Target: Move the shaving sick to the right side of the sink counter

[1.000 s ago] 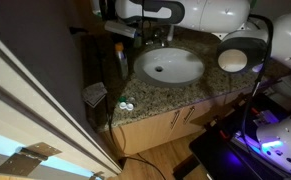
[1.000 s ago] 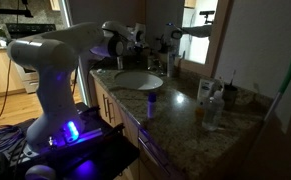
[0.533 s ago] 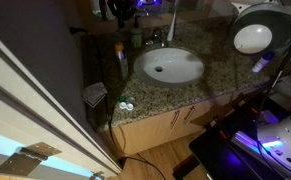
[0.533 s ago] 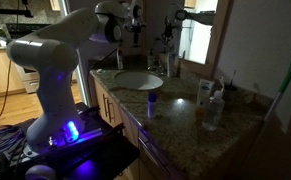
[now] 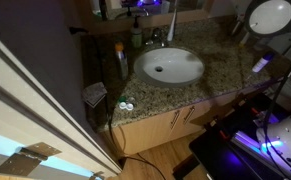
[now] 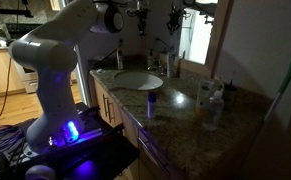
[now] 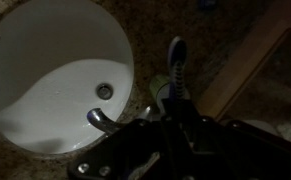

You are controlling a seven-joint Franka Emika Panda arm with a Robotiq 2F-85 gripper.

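Note:
The sink counter (image 5: 221,84) is speckled granite with a white oval basin (image 5: 170,66) and a chrome faucet (image 5: 157,38). It also shows in an exterior view (image 6: 181,118). My gripper (image 7: 173,108) is shut on the shaving stick (image 7: 175,62), a dark slim handle with a blue end that sticks out past the fingers. In the wrist view it hangs high above the granite (image 7: 190,28), just beside the basin (image 7: 55,70) and faucet (image 7: 99,119). In one exterior view the gripper (image 5: 135,6) (image 6: 140,14) is at the top edge, well above the counter.
A green bottle (image 5: 137,38) and an amber bottle (image 5: 119,55) stand by the faucet. Small items (image 5: 125,105) lie near the counter's front corner. A small can with a blue-purple cap (image 6: 151,101) and clear bottles (image 6: 211,102) stand on the counter. A wooden strip (image 7: 247,58) borders the granite.
The arm has risen from low over the faucet area to the top of both exterior views. The objects on the counter have not moved.

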